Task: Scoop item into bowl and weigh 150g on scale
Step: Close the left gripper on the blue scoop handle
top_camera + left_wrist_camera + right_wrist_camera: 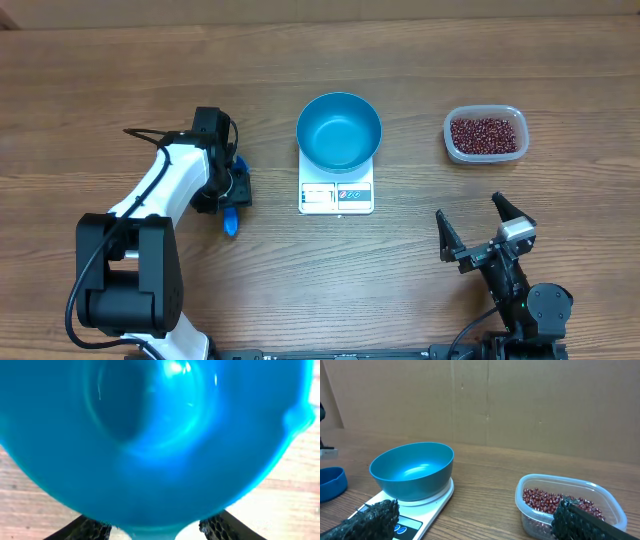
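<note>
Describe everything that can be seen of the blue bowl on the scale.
The bowl is round, blue, smooth and glossy, plastic by its look, with a plain rim. It is empty and stands upright on the white scale, covering most of its platform but leaving the display free. Nothing else touches it.

The bowl is glossy smooth plastic, tub clear plastic (beans shiny), table matt wood

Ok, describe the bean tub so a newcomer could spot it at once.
Start at the white scale in the middle of the wooden table, with the blue bowl on it. To its right, standing apart, is the tub. It alone is clear plastic, rounded-rectangular, holding red-brown beans.
</note>
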